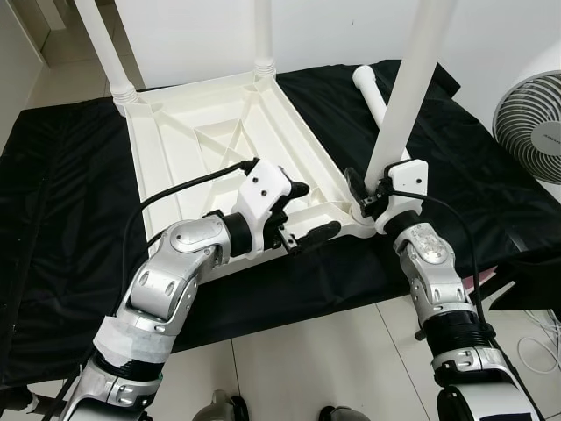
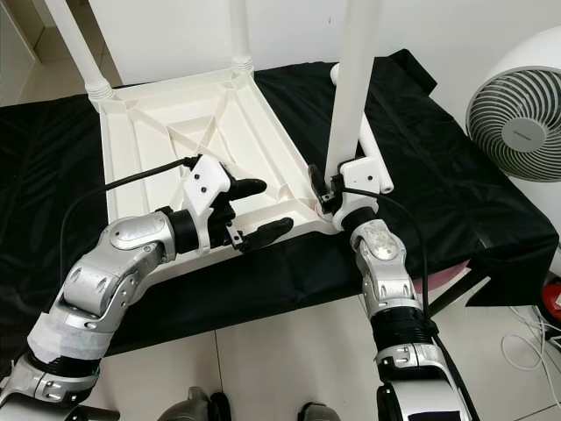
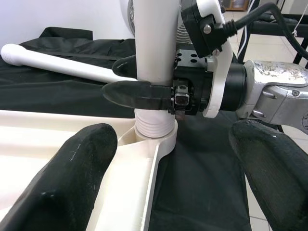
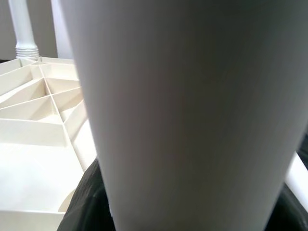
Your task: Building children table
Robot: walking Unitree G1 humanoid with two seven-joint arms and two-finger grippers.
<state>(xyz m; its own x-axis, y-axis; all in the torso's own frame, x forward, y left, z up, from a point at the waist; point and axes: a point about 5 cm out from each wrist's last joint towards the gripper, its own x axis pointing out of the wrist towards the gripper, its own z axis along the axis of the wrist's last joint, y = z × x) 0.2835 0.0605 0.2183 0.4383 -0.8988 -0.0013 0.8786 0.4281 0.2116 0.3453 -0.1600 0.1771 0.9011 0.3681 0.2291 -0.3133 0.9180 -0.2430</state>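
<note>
A white plastic table top (image 1: 219,132) lies upside down on a black cloth (image 1: 61,202). Two white legs (image 1: 263,35) stand upright in its far corners. A third leg (image 1: 403,96) stands in the near right corner socket (image 3: 154,132), and my right gripper (image 1: 366,195) is shut on it just above the socket. This leg (image 4: 183,106) looms very close in the right wrist view. My left gripper (image 1: 307,210) is open beside the table's near edge, a short way left of that leg, holding nothing. A fourth leg (image 1: 372,92) lies loose on the cloth behind.
A white floor fan (image 1: 530,123) stands at the right, beyond the cloth. Pale tile floor (image 1: 307,360) runs in front of the cloth's near edge. White cables (image 1: 535,351) lie on the floor at lower right.
</note>
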